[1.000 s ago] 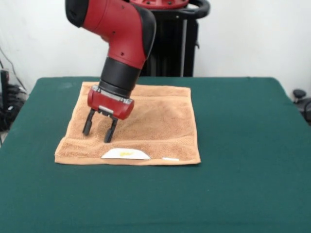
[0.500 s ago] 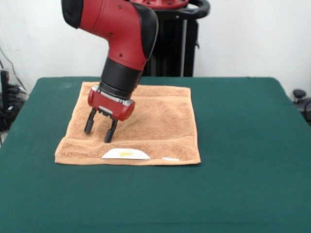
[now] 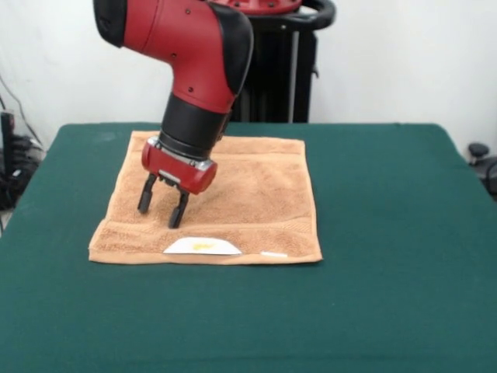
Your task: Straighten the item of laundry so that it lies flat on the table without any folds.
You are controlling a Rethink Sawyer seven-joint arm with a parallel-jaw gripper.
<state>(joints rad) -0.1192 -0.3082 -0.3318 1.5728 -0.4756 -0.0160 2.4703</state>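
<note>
The item of laundry, a tan-orange terry towel (image 3: 248, 198), lies spread out on the dark green table (image 3: 388, 233), left of centre in the front view. Its woven border band and two white labels (image 3: 202, 247) run along the near edge. No fold shows on the part I can see; the arm hides a patch near the far left corner. My gripper (image 3: 161, 214) hangs open over the towel's near-left part, fingers pointing down, tips just above or barely at the cloth. Nothing is held between them.
The table's green top stretches wide to the right of the towel and in front of it. Cables and dark equipment (image 3: 12, 163) sit off the left edge, and a black object (image 3: 485, 159) stands off the right edge.
The gripper has kept its height and edged a little to the right. The towel looks the same.
</note>
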